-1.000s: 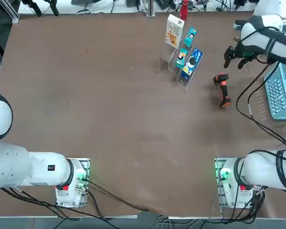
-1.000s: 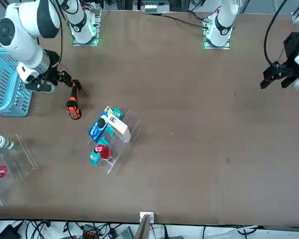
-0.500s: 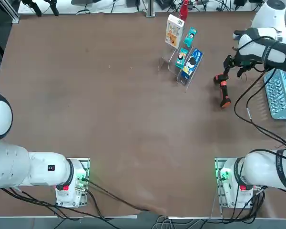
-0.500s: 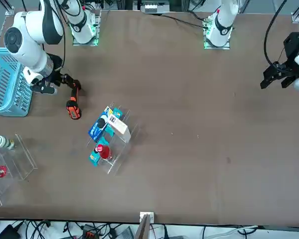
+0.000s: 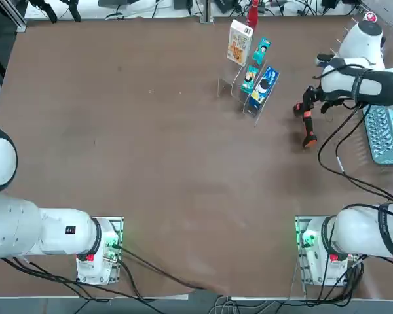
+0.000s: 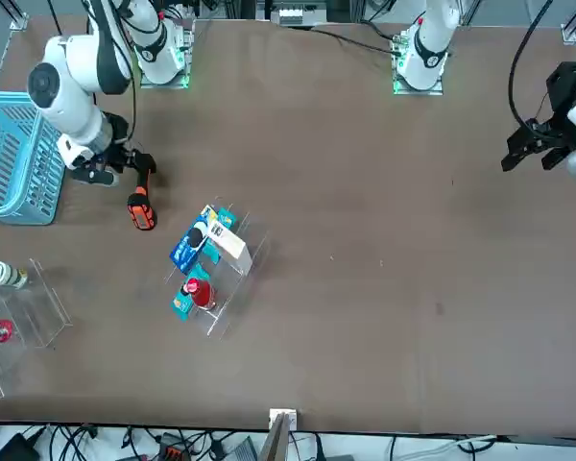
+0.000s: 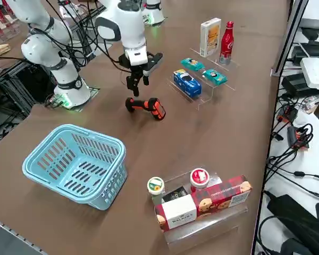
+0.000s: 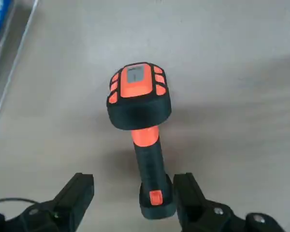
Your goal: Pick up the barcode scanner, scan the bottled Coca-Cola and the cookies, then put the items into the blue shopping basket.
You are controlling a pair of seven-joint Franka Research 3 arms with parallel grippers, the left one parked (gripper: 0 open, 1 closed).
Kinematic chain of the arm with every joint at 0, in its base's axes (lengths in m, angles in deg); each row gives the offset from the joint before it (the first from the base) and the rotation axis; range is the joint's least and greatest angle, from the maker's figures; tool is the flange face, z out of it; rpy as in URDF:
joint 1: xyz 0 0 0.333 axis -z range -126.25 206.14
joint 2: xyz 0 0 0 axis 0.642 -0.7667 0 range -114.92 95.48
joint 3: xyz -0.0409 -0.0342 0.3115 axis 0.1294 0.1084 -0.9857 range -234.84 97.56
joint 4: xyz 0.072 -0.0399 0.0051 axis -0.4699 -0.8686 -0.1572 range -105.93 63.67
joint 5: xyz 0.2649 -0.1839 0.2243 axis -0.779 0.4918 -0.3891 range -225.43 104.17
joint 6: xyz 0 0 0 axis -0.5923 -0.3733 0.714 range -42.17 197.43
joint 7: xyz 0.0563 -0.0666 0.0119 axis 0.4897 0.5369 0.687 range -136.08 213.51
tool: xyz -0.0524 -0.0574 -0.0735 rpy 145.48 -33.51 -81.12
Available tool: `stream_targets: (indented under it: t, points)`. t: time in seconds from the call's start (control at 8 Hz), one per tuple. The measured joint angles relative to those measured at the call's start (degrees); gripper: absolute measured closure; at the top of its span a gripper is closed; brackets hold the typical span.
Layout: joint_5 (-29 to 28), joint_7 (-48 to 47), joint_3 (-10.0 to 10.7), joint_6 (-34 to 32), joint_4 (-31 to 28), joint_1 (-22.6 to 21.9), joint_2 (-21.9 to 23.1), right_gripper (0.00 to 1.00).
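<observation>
The right gripper [image 8: 130,205] hangs over the barcode scanner [image 8: 141,125], which lies on its side on the brown table [image 5: 150,163], and its fingers [image 8: 77,195] stand wide apart on either side of the handle's butt end without touching it. The cookies [image 5: 239,42] and the bottled Coca-Cola [image 7: 227,36] stand upright side by side on a clear tiered stand [image 7: 199,87] (teal and blue packets sit on its lower steps), near the scanner. The blue shopping basket [image 7: 74,162] sits on the table on the scanner's other side, apart from it
</observation>
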Motion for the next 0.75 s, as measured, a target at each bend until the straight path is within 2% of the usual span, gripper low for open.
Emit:
stream_targets:
  t: [0.38, 0.75]
  points:
    - [0.0, 0.1, 0.0, 3.3, -1.6, 1.0, -1.7, 0.0]
    - [0.0, 0.5, 0.0, 9.4, -2.9, 1.8, -6.4, 0.0]
